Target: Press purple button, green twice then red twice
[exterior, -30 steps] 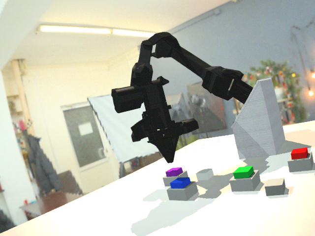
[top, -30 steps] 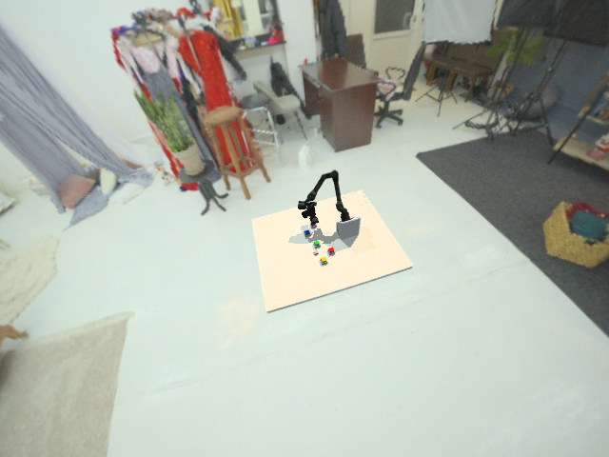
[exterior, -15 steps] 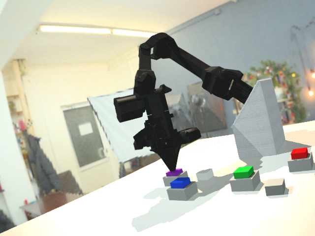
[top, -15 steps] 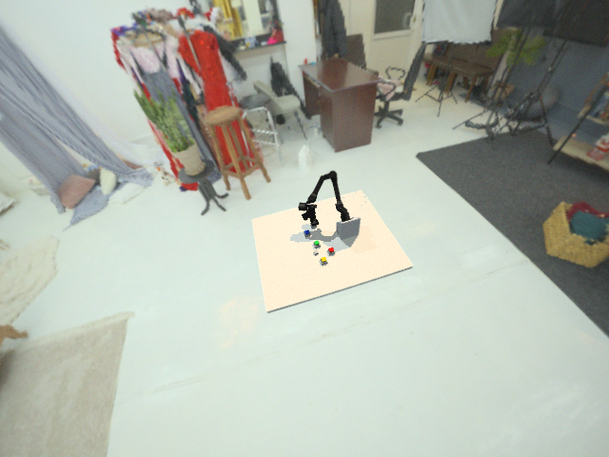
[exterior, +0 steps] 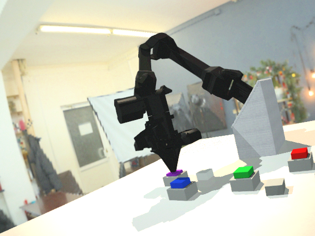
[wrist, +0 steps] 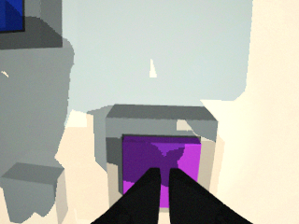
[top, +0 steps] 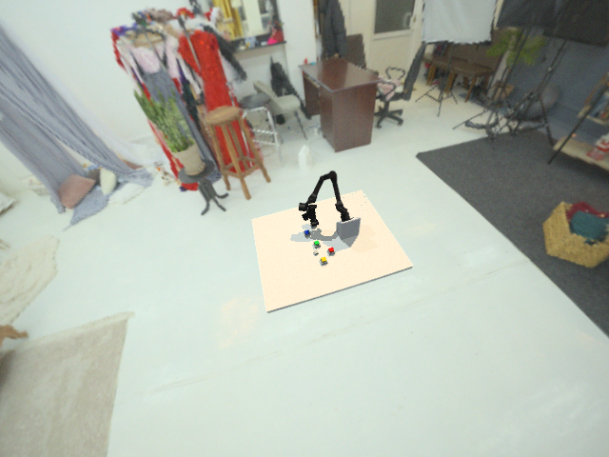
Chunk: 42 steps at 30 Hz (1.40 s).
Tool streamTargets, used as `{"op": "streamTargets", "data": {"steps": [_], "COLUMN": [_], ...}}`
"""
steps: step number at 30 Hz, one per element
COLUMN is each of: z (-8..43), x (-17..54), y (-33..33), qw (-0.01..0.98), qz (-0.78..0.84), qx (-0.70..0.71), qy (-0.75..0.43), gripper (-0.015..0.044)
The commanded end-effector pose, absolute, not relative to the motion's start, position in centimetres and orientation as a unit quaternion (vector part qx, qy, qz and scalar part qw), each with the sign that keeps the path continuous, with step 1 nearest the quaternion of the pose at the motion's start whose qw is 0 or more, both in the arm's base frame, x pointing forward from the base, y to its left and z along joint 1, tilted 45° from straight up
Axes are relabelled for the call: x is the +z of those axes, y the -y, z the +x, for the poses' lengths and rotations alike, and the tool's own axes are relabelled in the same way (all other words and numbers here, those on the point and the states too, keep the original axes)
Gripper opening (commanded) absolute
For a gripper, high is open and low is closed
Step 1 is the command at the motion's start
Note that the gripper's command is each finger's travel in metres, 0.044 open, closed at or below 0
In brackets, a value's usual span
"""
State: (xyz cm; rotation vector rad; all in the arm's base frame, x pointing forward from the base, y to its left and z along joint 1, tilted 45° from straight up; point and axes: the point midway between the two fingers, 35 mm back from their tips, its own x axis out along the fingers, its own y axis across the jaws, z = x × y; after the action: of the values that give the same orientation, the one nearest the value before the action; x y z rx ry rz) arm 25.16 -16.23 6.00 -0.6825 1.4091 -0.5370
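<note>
The purple button (exterior: 174,173) (wrist: 161,161) is met from above by the closed fingertips of the tool (exterior: 173,170) (wrist: 163,177), the first of five presses apparently under way at the desk (top: 290,289) (exterior: 88,218). The purple cap is seen low in its gray housing, though whether it is fully bottomed out cannot be told. Two presses of the green button (top: 316,243) (exterior: 243,172) and two of the red button (top: 330,249) (exterior: 299,153) are judged to be left, both caps being raised and untouched. The purple button is set just beside the blue button (top: 306,232) (exterior: 180,183) (wrist: 11,16), which is to be left alone, as are the yellow button (top: 323,259) and the pale block (exterior: 204,174) (wrist: 32,191) nearby. The tool is clenched, with nothing held between its fingers. The black arm (top: 324,183) (exterior: 188,59) is arched high from behind the gray wedge-shaped panel (top: 348,228) (exterior: 262,122), its forearm bent down and its wrist steeply lowered, slightly slanted in the exterior view, to the purple cap.
</note>
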Motion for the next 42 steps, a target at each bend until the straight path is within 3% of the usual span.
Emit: {"op": "streamTargets", "data": {"steps": [1, 24, 32, 38, 42], "z": [25.1, 24.4, 27.4, 26.4, 26.1], "x": [5.9, 12.4, 5.1, -1.2, -2.0], "y": [16.2, 9.4, 1.3, -4.9, -5.5], "qw": [0.676, 0.677, 0.682, 0.679, 0.678], "qz": [-0.304, -0.302, -0.292, -0.299, -0.300], "qx": [-0.235, -0.233, -0.219, -0.229, -0.231], "qy": [-0.628, -0.629, -0.634, -0.631, -0.630], "gripper": [0.0020, 0.0020, 0.0020, 0.0020, 0.0020]}}
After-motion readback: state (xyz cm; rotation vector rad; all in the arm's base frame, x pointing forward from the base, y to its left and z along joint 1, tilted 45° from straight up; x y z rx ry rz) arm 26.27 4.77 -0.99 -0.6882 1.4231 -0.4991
